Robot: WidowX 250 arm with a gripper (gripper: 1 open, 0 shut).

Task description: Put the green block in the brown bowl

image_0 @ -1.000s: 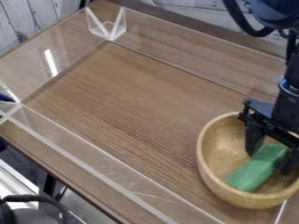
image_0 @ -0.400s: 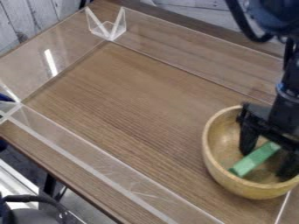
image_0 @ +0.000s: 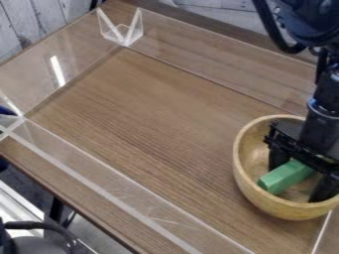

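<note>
I had the table in front of me, wood grain boxed in by clear walls, and nothing on that surface but the bowl had shifted from a second before. The brown bowl sat at the lower right, and it had slid a little toward the back and right since the earlier views. My arm came straight down into it, lower than a second ago. The pincer stood with its jaws spread wide, one dark finger on each side of the green block, and I could not make out any squeeze on it. The block lay low inside the bowl, tilted, apparently resting on the bowl's floor as it had earlier. To my eye that meant the grab was still to come: block in the bowl, jaws open around it, and the squeeze and lift-out left.
</note>
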